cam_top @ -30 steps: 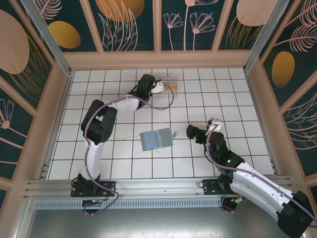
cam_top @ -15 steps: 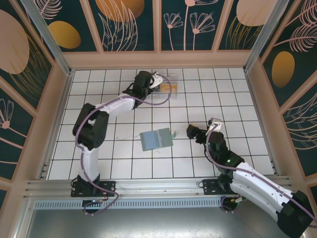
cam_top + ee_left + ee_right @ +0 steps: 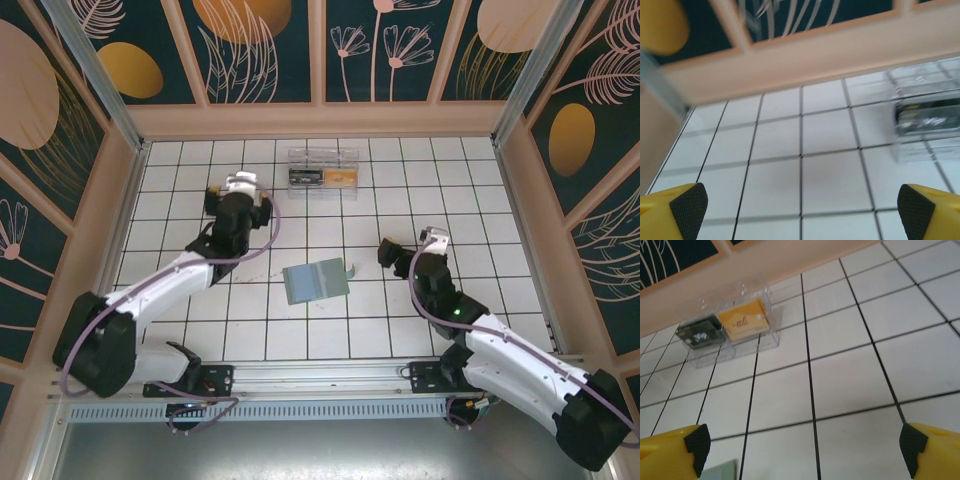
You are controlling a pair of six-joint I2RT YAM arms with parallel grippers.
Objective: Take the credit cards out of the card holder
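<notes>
The card holder [image 3: 315, 280] lies open on the tiles in the middle, blue-grey inside up; its corner [image 3: 720, 472] shows in the right wrist view. A black credit card [image 3: 305, 177] and a tan credit card [image 3: 341, 178] lie inside a clear box at the back. My left gripper [image 3: 238, 192] hangs open and empty over the tiles, left of and nearer than the box. The right gripper [image 3: 410, 243] stands open and empty to the right of the holder. Both wrist views show wide-apart pads [image 3: 687, 210] [image 3: 912, 447] with bare tile between them.
The clear plastic box [image 3: 323, 172] stands on the tiles near the back wall; it also appears as the box [image 3: 925, 115] at the right of the left wrist view and as the box [image 3: 725, 327] with both cards in the right wrist view. Wooden walls surround the tiled floor.
The left gripper has opened, left the black card in the clear box, and pulled back to the left and toward the near side. The right arm has hardly moved.
</notes>
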